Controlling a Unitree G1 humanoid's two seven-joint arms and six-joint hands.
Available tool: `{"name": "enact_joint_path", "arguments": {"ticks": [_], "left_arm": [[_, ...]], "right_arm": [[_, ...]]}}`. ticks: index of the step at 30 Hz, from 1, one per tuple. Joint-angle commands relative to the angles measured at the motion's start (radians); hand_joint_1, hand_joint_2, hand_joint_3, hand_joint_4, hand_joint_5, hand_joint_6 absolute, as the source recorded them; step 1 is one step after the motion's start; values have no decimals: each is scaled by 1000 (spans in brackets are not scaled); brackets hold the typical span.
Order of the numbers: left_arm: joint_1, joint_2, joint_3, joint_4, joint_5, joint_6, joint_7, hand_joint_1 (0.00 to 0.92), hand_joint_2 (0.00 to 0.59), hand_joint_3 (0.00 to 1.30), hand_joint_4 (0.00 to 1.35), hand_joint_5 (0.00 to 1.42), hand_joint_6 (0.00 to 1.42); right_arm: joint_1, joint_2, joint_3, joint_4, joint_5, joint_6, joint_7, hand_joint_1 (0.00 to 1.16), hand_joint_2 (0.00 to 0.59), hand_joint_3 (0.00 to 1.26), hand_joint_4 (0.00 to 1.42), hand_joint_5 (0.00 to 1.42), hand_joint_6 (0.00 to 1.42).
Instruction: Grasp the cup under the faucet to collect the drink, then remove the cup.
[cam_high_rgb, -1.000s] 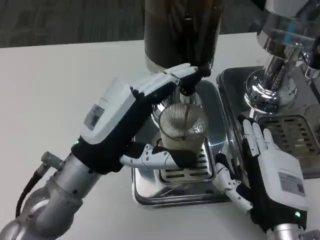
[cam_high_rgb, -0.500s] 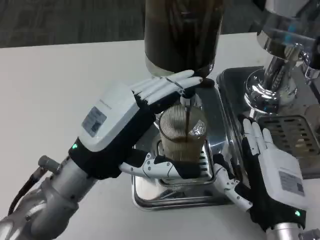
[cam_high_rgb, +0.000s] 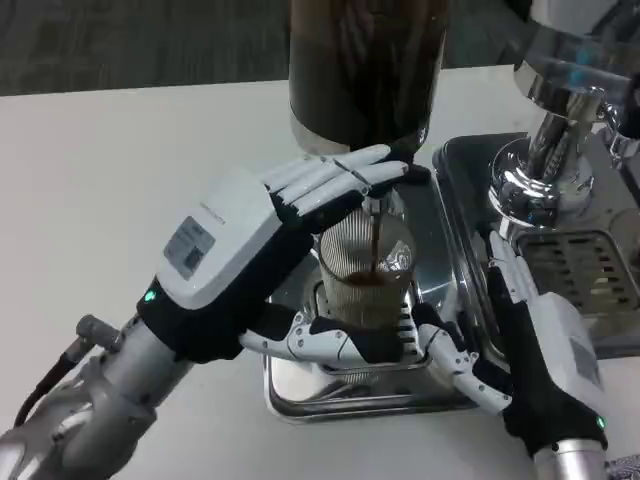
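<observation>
Two hands flank the clear ribbed plastic cup (cam_high_rgb: 365, 272), which stands on the slotted grate of the shiny steel drip tray (cam_high_rgb: 300, 385) on the white table (cam_high_rgb: 110, 170). Left of the cup, the left hand (cam_high_rgb: 240, 260) reaches over it, fingers (cam_high_rgb: 340, 178) pressing the black tap lever (cam_high_rgb: 412, 172), thumb lying against the cup's base. A thin brown stream falls from the dark drink dispenser (cam_high_rgb: 365, 65) behind into the cup. Right of the cup, the right hand (cam_high_rgb: 535, 350) rests open, fingers apart, near the chrome machine (cam_high_rgb: 560, 120).
</observation>
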Motion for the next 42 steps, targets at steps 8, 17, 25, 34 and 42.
{"name": "enact_joint_path", "arguments": {"ticks": [8, 17, 25, 34, 42], "left_arm": [[30, 39, -71, -14, 107, 31, 4, 0, 104, 286, 204, 365, 365], [25, 53, -83, -6, 95, 44, 19, 0, 109, 282, 204, 362, 365], [24, 56, -85, -8, 90, 47, 22, 0, 111, 284, 204, 361, 365], [23, 66, -78, -10, 79, 45, 22, 0, 133, 290, 204, 361, 365], [23, 75, -70, -3, 48, 40, 18, 0, 154, 293, 213, 370, 365]], "right_arm": [[-10, -6, -23, 41, 45, -97, 27, 389, 259, 0, 0, 0, 199], [-59, -2, -34, 127, 157, -200, 133, 586, 218, 0, 0, 0, 181], [-127, 17, -46, 212, 239, -241, 224, 633, 196, 0, 0, 0, 163], [-182, 41, -64, 286, 268, -268, 257, 618, 187, 0, 0, 0, 138], [-220, 54, -68, 341, 270, -291, 264, 596, 201, 0, 0, 0, 132]]}}
